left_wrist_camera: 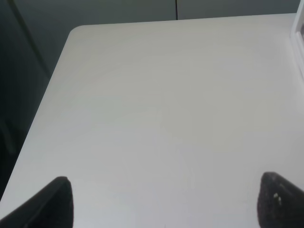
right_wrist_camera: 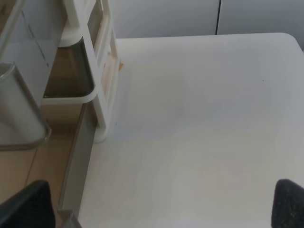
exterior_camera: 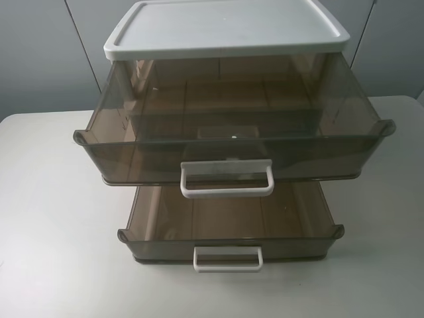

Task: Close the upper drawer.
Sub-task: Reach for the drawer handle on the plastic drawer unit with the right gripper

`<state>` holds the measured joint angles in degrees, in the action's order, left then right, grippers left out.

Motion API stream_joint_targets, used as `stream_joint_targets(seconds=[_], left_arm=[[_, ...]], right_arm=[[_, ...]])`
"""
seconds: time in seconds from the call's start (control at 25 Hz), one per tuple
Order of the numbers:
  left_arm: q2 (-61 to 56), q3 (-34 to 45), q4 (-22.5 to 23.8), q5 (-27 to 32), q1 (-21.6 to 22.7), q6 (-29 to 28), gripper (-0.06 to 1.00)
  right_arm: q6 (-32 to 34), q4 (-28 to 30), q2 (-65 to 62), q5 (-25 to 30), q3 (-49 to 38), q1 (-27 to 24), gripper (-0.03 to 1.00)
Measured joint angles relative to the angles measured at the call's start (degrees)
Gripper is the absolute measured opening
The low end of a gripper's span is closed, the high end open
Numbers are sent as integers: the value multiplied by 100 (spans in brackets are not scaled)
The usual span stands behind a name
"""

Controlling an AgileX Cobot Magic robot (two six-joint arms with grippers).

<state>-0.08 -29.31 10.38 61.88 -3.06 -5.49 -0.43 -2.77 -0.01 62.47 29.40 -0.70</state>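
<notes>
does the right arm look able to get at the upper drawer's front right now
Likely yes: the right gripper is open over the table beside the drawer unit, the upper drawer stands pulled out, and nothing blocks its white handle in the high view.

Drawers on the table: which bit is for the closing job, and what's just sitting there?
For the job: deep smoky-brown see-through plastic upper drawer, pulled out; its wide white loop handle.
Just there: shallower brown lower drawer, also pulled out; white cabinet top; pale table.
</notes>
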Motion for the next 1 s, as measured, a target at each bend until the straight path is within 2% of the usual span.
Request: stream_joint_targets(seconds=[0.72, 0.88, 1.0], left_arm=[[0, 0, 0, 0, 0, 0, 74], [0, 0, 0, 0, 0, 0, 74], [0, 0, 0, 0, 0, 0, 74]], right_arm=[[-49, 19, 12, 0, 81, 0, 69], [-95, 277, 782, -9, 585, 23, 69], [-145, 666, 1653, -261, 956, 354, 69]])
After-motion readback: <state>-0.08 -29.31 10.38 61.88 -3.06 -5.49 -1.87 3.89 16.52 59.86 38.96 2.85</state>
